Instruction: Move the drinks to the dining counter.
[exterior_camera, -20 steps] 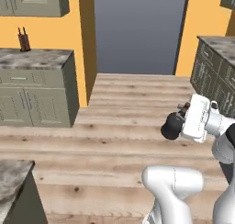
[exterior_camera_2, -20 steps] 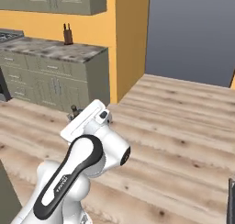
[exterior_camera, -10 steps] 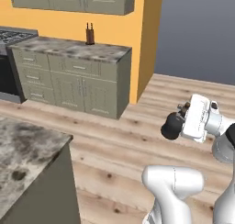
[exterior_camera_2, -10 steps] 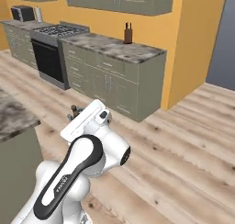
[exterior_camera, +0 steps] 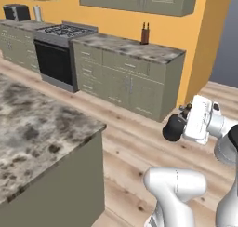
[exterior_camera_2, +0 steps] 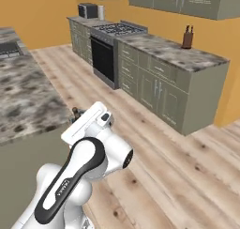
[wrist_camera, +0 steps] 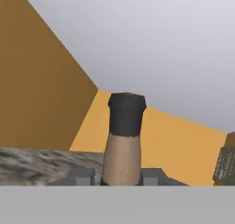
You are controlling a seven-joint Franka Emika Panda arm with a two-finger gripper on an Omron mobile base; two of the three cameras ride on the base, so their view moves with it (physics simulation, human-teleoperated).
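The bottle (wrist_camera: 123,140), tan-necked with a dark cap, stands upright between the fingers (wrist_camera: 82,176), which are clamped on its neck. The arm is folded close over the base, its hand (exterior_camera: 201,120) held at mid height above the wooden floor (exterior_camera: 135,151), with a dark round end jutting from it toward the speckled dining counter (exterior_camera: 32,128) just beside it. Across the floor, a stove (exterior_camera: 58,56) and grey-green cabinets (exterior_camera: 128,79) line the orange wall, with a knife block (exterior_camera: 145,34) on their worktop.
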